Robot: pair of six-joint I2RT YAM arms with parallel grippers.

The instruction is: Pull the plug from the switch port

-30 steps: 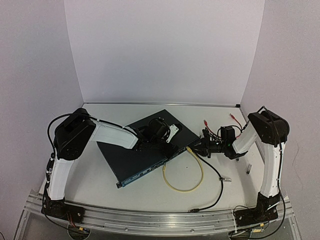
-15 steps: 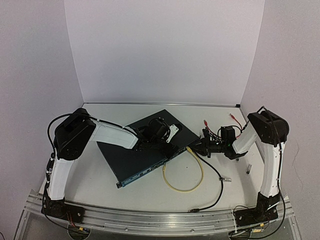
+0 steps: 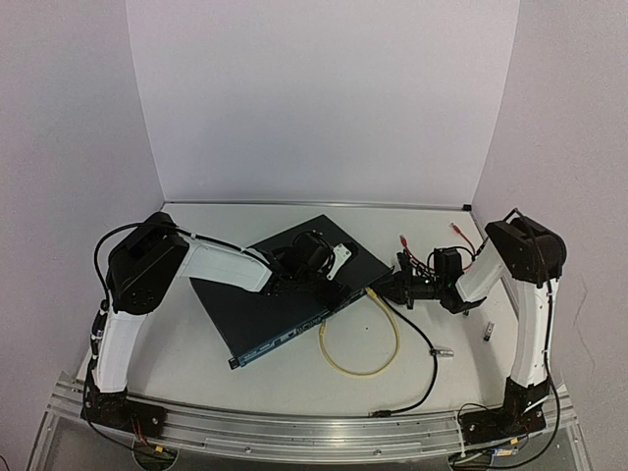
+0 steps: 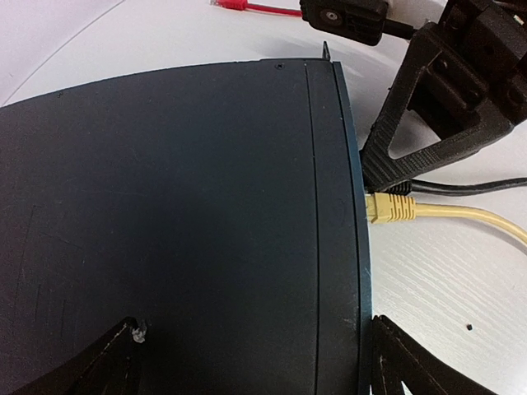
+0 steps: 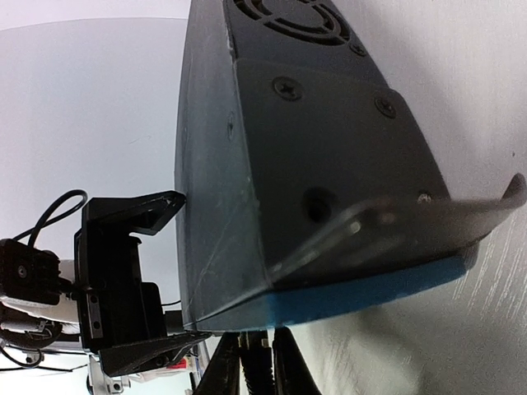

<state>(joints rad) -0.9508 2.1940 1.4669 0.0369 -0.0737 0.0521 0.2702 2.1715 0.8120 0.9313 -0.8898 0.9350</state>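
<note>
Switch [image 3: 280, 294]: laid flat mid-table.
Plug [image 4: 389, 208]: black, seated in its front face.
Left gripper [image 4: 251, 346]: spread wide over the switch.
Right gripper [image 3: 386, 287]: at the plug; closure cannot be told.
Nearby: yellow cable [image 4: 473, 188] beside plug, red leads [image 4: 263, 9] behind.
Table [image 3: 196, 363]: white, walled in white.

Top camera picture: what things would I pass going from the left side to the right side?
Left arm's big black joint → switch → yellow cable loop → small silver piece → right arm's big black joint.
</note>
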